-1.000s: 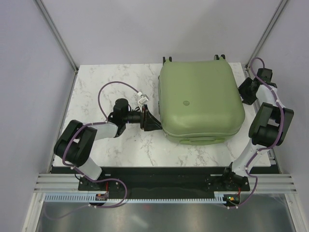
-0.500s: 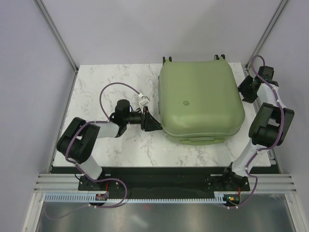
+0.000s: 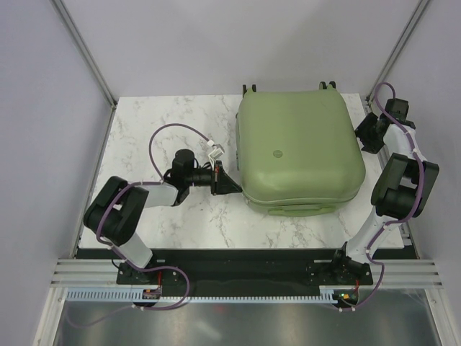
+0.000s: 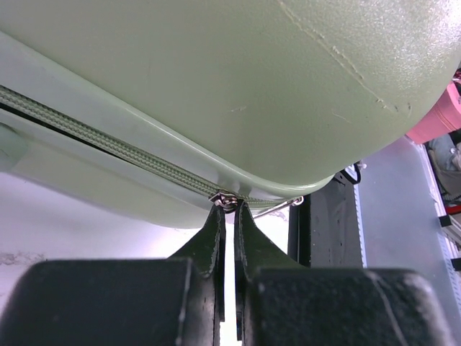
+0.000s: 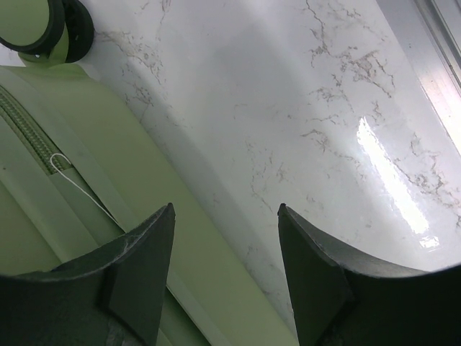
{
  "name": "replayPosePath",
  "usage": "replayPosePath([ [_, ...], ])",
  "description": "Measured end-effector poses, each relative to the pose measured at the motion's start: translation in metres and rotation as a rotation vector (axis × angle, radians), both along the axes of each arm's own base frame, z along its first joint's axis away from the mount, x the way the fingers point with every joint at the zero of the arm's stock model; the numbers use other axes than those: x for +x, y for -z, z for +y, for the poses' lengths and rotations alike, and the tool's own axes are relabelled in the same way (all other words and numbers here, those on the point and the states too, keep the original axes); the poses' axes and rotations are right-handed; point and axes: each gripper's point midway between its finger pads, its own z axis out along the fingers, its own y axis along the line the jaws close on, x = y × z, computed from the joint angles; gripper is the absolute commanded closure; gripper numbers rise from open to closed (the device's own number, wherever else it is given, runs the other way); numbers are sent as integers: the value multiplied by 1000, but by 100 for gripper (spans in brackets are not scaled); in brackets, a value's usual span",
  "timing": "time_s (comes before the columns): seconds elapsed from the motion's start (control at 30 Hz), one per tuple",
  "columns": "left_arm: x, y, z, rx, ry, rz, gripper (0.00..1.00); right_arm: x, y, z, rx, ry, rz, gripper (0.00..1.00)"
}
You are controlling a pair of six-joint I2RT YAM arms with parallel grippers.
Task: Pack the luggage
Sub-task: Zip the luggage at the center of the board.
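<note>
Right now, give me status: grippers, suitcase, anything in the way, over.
Left gripper shut on the zipper pull at the suitcase's left edge. Right gripper open, empty, beside its right side. Suitcase flat, lid down. Nothing seen blocking.

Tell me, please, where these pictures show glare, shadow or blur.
Top external: soft, even light, everything sharp, with only a faint shadow under the suitcase front. Left wrist: the zipper is sharp, the near parts of the left jaws are dark and blurred, and the table is washed out white. Right wrist: a bright glare streak lies on the table at right, and the right jaws look slightly soft.
</note>
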Motion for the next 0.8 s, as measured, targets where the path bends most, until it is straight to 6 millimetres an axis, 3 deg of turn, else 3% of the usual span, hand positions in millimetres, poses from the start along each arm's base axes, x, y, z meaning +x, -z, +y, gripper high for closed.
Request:
replayPosePath([
  [0.23, -11, -1, -4, 17, -41, -31, 98, 1, -1, 3, 16, 1, -5, 33],
  [0.53, -47, -1, -17, 35, 11, -49, 98, 2, 1, 15, 47, 1, -3, 33],
  [0.8, -86, 1, -34, 64, 112, -65, 98, -11, 13, 23, 57, 46, 31, 33],
])
